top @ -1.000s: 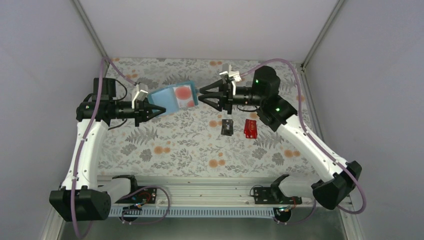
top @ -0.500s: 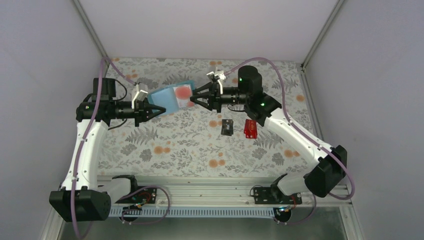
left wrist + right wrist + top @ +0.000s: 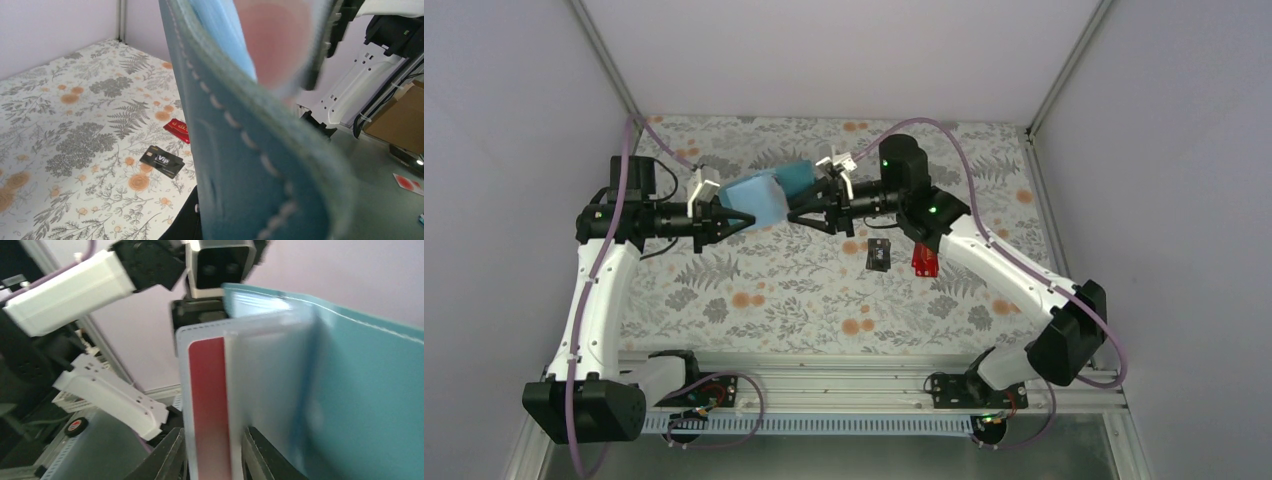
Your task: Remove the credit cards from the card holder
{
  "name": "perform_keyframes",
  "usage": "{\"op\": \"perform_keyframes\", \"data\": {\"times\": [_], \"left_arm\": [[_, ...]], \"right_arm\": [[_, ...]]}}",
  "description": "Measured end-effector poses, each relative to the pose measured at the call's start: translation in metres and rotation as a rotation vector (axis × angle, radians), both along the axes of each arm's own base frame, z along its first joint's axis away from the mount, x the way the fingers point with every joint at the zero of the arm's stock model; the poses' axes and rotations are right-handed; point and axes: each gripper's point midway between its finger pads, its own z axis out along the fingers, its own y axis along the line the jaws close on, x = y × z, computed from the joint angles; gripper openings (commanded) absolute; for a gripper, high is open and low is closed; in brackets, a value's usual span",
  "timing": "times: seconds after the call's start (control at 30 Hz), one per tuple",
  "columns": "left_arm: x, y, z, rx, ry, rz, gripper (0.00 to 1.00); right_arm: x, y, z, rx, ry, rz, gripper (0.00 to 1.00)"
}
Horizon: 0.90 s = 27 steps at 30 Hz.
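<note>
My left gripper (image 3: 727, 221) is shut on the near end of the teal-blue card holder (image 3: 762, 198) and holds it above the cloth. The holder covers the middle of the left wrist view (image 3: 250, 150). My right gripper (image 3: 808, 207) is open, its jaws on either side of the holder's far end. In the right wrist view the gripper (image 3: 214, 435) straddles the pale card with red on it (image 3: 210, 405), which sticks out of a pocket of the holder (image 3: 360, 405). The black card (image 3: 880, 254) and the red card (image 3: 923, 260) lie on the cloth; both also show in the left wrist view, black (image 3: 161, 161) and red (image 3: 177, 131).
The flower-print cloth (image 3: 774, 290) covers the table between grey walls. The right forearm (image 3: 984, 255) passes over part of the red card. A metal rail (image 3: 824, 372) with both arm bases runs along the near edge.
My right gripper has moved left up to the holder and now straddles its far end. The holder's open face with the red-disc card no longer shows from above. The left arm has stayed put.
</note>
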Motion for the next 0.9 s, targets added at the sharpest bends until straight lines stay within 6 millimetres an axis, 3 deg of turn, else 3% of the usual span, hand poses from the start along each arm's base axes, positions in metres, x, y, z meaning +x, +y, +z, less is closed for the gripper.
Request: {"op": "perform_keyframes", "data": {"times": [0.13, 0.23, 0.57, 0.77, 0.9], "left_arm": [[0.000, 0.000, 0.000, 0.000, 0.000, 0.001, 0.02], [0.000, 0.000, 0.000, 0.000, 0.000, 0.001, 0.03], [-0.001, 0.000, 0.000, 0.000, -0.012, -0.006, 0.02], [-0.003, 0.000, -0.001, 0.003, -0.011, -0.009, 0.02], [-0.004, 0.000, -0.001, 0.004, -0.012, -0.014, 0.02]], "right_arm": [[-0.020, 0.013, 0.012, 0.021, -0.029, 0.074, 0.37], [-0.024, 0.023, 0.016, 0.027, -0.044, 0.090, 0.37], [0.000, 0.036, 0.000, -0.015, 0.004, -0.017, 0.30], [0.020, 0.037, -0.001, -0.031, 0.006, -0.148, 0.32], [0.018, 0.032, 0.005, -0.029, -0.020, -0.158, 0.33]]}}
